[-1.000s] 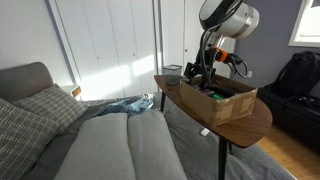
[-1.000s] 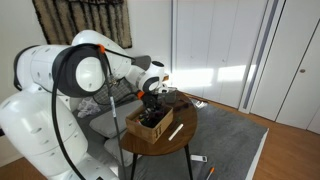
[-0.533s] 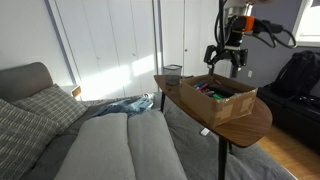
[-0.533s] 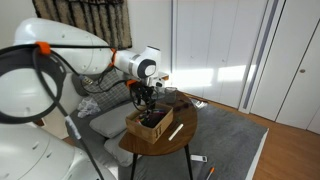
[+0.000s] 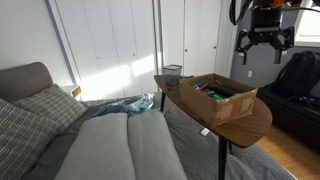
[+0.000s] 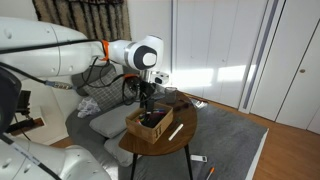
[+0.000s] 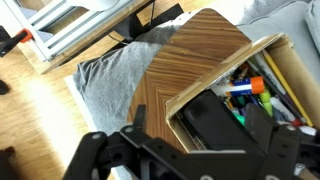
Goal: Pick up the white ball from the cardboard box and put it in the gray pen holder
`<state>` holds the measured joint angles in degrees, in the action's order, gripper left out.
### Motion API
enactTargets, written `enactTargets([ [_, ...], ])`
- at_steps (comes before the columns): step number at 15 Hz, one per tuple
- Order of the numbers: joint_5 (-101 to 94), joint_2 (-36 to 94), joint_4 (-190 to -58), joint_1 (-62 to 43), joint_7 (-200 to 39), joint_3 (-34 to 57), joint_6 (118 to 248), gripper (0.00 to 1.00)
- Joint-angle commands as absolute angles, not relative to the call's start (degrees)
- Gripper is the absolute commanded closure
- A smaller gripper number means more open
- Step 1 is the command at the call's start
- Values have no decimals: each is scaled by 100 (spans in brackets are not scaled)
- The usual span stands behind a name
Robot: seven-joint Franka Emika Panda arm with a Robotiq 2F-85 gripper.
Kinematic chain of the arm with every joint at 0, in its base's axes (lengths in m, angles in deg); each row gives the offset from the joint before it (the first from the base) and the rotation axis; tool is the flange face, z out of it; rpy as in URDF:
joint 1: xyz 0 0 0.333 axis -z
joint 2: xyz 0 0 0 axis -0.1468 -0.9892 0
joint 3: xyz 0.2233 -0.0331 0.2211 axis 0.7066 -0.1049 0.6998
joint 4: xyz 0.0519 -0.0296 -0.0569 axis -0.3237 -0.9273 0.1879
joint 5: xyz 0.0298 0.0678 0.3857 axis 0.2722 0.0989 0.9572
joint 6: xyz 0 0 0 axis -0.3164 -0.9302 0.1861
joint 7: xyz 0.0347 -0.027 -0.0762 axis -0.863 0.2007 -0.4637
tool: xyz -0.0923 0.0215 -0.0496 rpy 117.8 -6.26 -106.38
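Note:
The cardboard box (image 5: 222, 99) stands on the round wooden table (image 5: 250, 125) and holds several coloured markers and a dark object. It also shows in an exterior view (image 6: 150, 126) and in the wrist view (image 7: 262, 92). I see no white ball in any view. The gray mesh pen holder (image 5: 172, 73) stands at the table's far end, beyond the box. My gripper (image 5: 263, 45) hangs open and empty well above the box; it also shows in an exterior view (image 6: 147, 98). In the wrist view its dark fingers (image 7: 195, 150) fill the bottom edge.
A white stick-like item (image 5: 203, 131) lies on the table beside the box. A gray sofa (image 5: 110, 145) with cushions stands next to the table. White closet doors (image 5: 110, 40) are behind. A dark bag (image 5: 300, 75) sits on a low unit past the table.
My gripper has risen from just above the box to well above it and moved away to one side. It holds nothing.

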<state>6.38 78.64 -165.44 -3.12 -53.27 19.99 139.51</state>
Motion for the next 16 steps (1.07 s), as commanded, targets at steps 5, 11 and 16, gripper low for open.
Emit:
enactTargets([
  [5,722,7076,-16388,-6,-4008,2158,15158,0],
  [11,679,6139,-16097,-203,-2211,2266,16379,0],
  [16,1519,5710,-15798,-840,-2792,2142,16657,0],
])
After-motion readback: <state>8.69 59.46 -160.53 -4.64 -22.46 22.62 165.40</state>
